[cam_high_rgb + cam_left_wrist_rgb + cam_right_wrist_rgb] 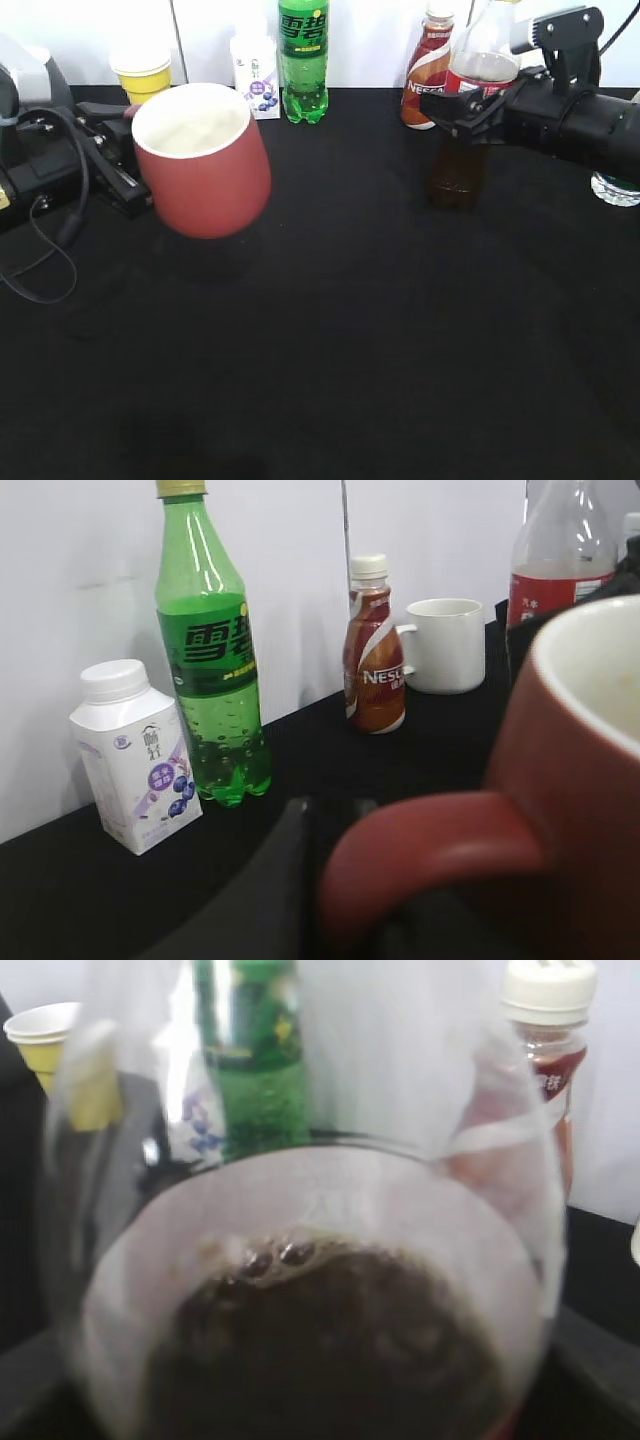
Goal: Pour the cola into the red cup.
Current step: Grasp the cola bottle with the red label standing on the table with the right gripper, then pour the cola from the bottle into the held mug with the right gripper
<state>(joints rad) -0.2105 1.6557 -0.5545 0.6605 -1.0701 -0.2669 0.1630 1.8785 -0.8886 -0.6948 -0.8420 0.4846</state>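
the black desk (330, 340) lies bare across its whole near half, from 3 o'clock round through 6 to 9, with open room between the two arms. at 10 o'clock the red cup (203, 160) hangs off the desk, tilted with its white mouth turned up and back; the left gripper (120, 160) has its jaws pinching the cup's loop handle, seen close in the left wrist view, where the cup (570, 780) fills the right side. at 1 o'clock the cola bottle (470, 110) stands upright, dark liquid low in it, and the right gripper (475, 100) has its jaws open around the bottle at the red label. cup and cola are well apart. along the far edge at 12 o'clock stand a green sprite bottle (303, 60), a nescafe bottle (428, 70), a white milk carton (255, 78) and a yellow paper cup (143, 75). a white mug (445, 645) sits behind the nescafe bottle.
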